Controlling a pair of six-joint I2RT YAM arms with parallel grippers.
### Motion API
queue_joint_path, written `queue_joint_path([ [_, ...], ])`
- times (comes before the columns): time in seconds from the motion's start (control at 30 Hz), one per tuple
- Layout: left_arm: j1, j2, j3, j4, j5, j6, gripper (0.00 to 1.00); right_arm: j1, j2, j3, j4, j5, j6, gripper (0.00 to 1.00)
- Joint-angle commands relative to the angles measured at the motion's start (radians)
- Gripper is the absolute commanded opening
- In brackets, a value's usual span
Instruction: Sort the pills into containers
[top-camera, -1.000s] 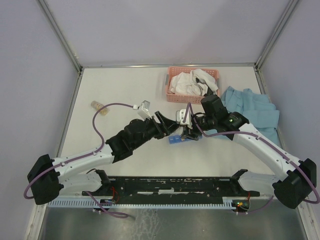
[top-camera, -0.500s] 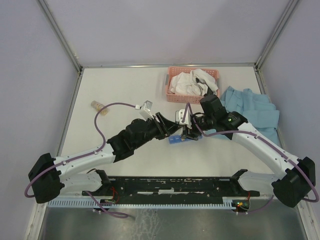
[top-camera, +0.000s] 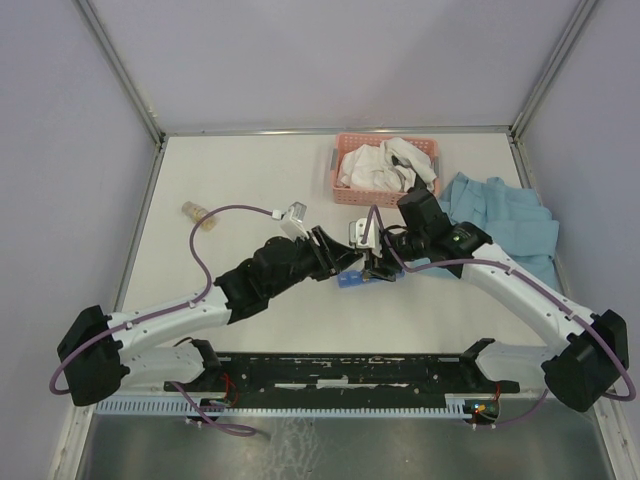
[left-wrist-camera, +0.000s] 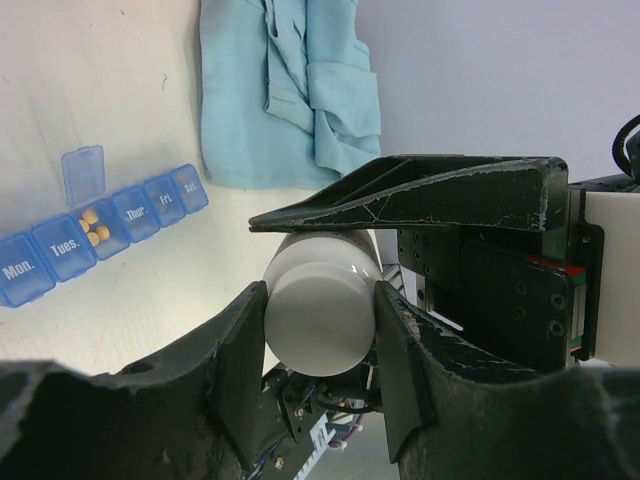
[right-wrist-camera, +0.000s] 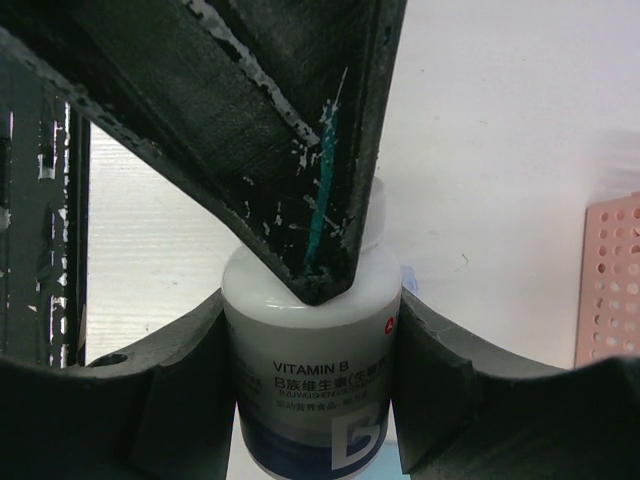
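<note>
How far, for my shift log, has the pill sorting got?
Done: orange pills lie in one open compartment of the blue organiser. In hand: the left fingers clamp the white cap and the right fingers the Vitamin B bottle. Left: the other compartments, lids shut, show no pills.

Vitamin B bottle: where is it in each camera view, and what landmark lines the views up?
Left wrist: vitamin bottle at centre, cap toward the camera, clamped in the left hand.
Right wrist: bottom centre, label showing, clamped in the right hand.
Top external: mid-table where both hands meet, mostly hidden by them.
Shared landmark: blue pill organiser, beside the hands in the top view, at the left edge in the left wrist view.
</note>
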Motion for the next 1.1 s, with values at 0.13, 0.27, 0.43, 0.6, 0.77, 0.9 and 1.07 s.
queue_joint_path([
  [0.13,-0.01,0.016,0.047,0.095,0.153,0.272,0.11,-0.021,0.066,0.099,-0.061,-0.139,0.062,0.01],
  [0.27,-0.008,-0.001,0.022,0.091,0.198,0.509,0.07,-0.093,0.13,0.149,-0.143,-0.353,0.098,0.01],
  [0.43,-0.008,-0.03,0.007,0.119,0.205,0.543,0.14,-0.125,0.2,0.208,-0.263,-0.455,0.056,0.01],
  [0.6,-0.006,-0.08,0.045,0.023,0.047,0.44,0.88,-0.12,0.164,0.165,-0.197,-0.386,0.066,0.01],
  [0.77,-0.006,-0.148,0.019,0.01,-0.027,0.394,0.99,-0.109,0.135,0.144,-0.167,-0.324,0.057,0.01],
  [0.9,-0.006,-0.12,0.038,0.003,-0.018,0.355,0.95,-0.097,0.131,0.141,-0.164,-0.302,0.05,0.01],
  [1.07,-0.007,-0.054,0.09,-0.026,-0.01,0.322,0.85,-0.084,0.128,0.137,-0.159,-0.277,0.045,0.01],
])
